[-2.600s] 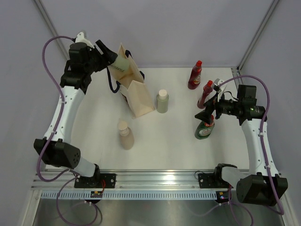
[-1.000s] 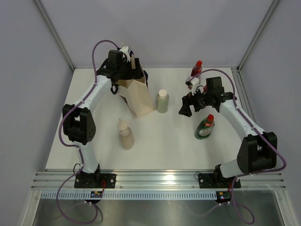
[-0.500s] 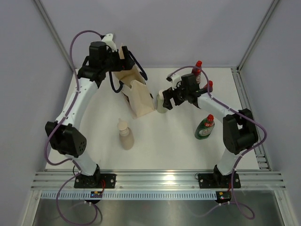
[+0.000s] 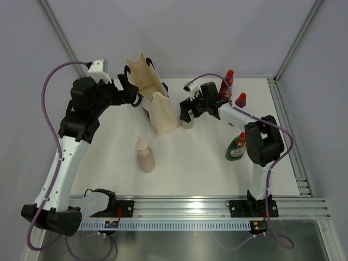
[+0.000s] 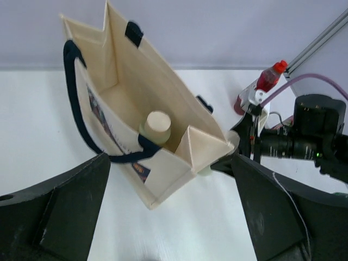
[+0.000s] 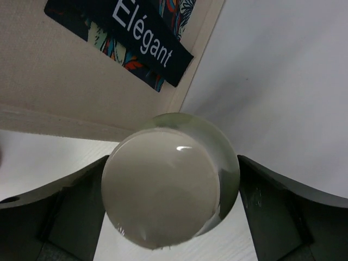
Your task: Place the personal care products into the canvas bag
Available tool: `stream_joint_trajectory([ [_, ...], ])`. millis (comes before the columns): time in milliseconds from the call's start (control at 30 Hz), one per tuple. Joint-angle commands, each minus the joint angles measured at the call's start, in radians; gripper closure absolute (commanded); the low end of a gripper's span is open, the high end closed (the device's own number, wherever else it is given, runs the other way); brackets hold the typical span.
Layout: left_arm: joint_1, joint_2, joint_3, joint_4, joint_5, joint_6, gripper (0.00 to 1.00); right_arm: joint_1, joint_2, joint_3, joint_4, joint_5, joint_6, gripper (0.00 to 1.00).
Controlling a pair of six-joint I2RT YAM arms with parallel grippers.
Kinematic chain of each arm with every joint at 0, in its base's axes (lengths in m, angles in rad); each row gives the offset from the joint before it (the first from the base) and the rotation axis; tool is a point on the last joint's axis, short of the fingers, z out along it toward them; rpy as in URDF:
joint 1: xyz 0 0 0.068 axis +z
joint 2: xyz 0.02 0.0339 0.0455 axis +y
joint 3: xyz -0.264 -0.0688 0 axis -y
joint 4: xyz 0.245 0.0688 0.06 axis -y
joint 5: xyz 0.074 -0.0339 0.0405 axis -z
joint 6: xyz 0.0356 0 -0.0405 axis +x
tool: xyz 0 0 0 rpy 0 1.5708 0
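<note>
White table (image 4: pixel 206 168), plain grey walls (image 4: pixel 190 32), aluminium corner posts (image 4: pixel 296 39); soft even light

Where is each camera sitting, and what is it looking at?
Top external: above, behind the arms, looking down on table and canvas bag; both arms show.
Left wrist: on the left gripper, looking into the bag at a capped bottle; fingers show.
Right wrist: on the right gripper, straight down on the sage bottle; fingers show.
All share the bag.

3 care btls (image 4: pixel 145 157) (image 6: pixel 169 179) (image 5: pixel 156 126), 1 bag (image 4: pixel 161 111), 2 red btls (image 4: pixel 225 87) (image 4: pixel 240 99), 1 green (image 4: pixel 235 149)
</note>
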Motion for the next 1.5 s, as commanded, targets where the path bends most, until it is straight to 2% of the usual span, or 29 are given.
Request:
stream_joint_trajectory([
  [0,0.002,-0.089,-0.079,0.007,-0.049,-0.015,0.01,0.007,0.027,0.03,0.08,-0.022,-0.035,0.01],
  [67,0.003,-0.142,-0.13,-0.001,-0.046,-0.026,0.01,0.007,0.039,0.029,0.11,-0.006,-0.045,0.01],
  [167,0.003,-0.199,-0.194,0.007,-0.039,-0.044,0.01,0.007,0.061,0.064,0.078,-0.028,-0.053,0.17],
  [300,0.003,-0.241,-0.255,0.03,-0.008,-0.061,0.01,0.007,0.013,0.003,0.144,-0.029,-0.033,0.39],
  [333,0.003,-0.244,-0.262,0.03,-0.002,-0.063,0.01,0.005,-0.005,-0.016,0.19,-0.019,-0.03,0.55],
  [433,0.003,-0.253,-0.275,0.034,0.012,-0.064,0.01,0.005,-0.079,-0.077,0.247,-0.016,-0.018,0.8],
  [467,0.003,-0.256,-0.279,0.037,0.015,-0.061,0.01,0.005,-0.115,-0.088,0.255,-0.018,-0.012,0.94],
  [500,0.003,-0.258,-0.282,0.04,0.014,-0.06,0.01,0.004,-0.134,-0.097,0.25,-0.022,-0.004,0.99],
  [833,0.003,-0.307,-0.338,0.046,0.014,-0.05,0.01,-0.068,-0.235,0.105,-0.038,-0.211,0.247,1.0],
  [1033,0.003,-0.337,-0.36,0.053,0.004,-0.055,0.01,-0.084,-0.277,0.228,-0.08,-0.309,0.395,1.0],
  [1167,0.003,-0.354,-0.369,0.053,0.003,-0.06,0.01,-0.085,-0.297,0.323,-0.04,-0.346,0.554,1.0],
  [1333,0.003,-0.365,-0.377,0.05,-0.005,-0.057,0.01,-0.076,-0.248,0.542,-0.026,-0.383,0.712,1.0],
  [1467,0.003,-0.367,-0.38,0.043,-0.009,-0.054,0.01,-0.026,-0.109,0.783,-0.058,-0.339,0.719,1.0],
])
